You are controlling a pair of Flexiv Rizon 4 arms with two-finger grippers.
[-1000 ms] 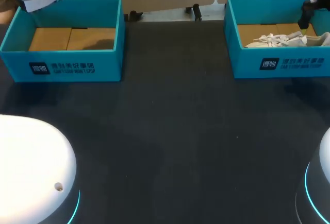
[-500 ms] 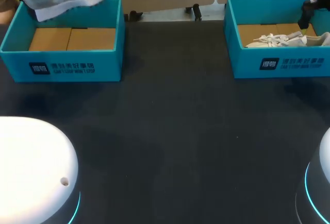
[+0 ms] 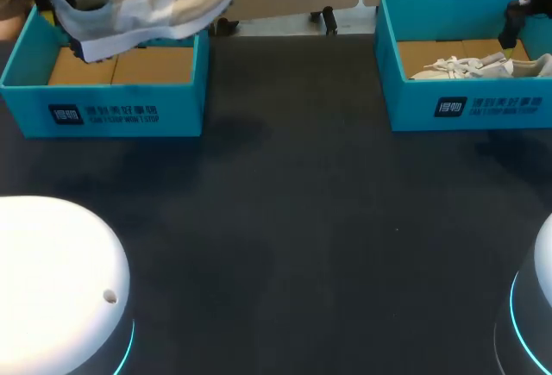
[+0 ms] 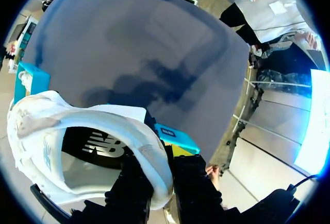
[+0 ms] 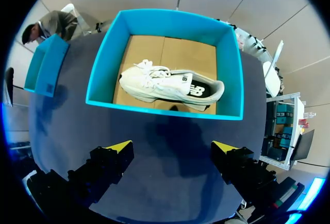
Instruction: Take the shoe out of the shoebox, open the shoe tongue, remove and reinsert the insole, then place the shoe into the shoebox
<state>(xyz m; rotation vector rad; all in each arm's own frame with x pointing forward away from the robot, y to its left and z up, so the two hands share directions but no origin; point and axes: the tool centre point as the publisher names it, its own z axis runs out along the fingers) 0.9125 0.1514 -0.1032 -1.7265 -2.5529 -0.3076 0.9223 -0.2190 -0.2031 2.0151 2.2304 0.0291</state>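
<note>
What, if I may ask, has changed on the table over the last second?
The left gripper, shut on the heel of the held shoe, has carried it from the far left corner toward the middle, further into the head view; it now hangs over the left shoebox. Nothing was let go. The second shoe still lies in the right shoebox, with the right gripper open above it.

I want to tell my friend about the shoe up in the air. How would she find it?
Find the dark table with two blue shoeboxes. Above the left shoebox hangs a pale shoe, pinched at its heel by the left gripper. The other shoe lies inside the right shoebox; this one floats.
</note>
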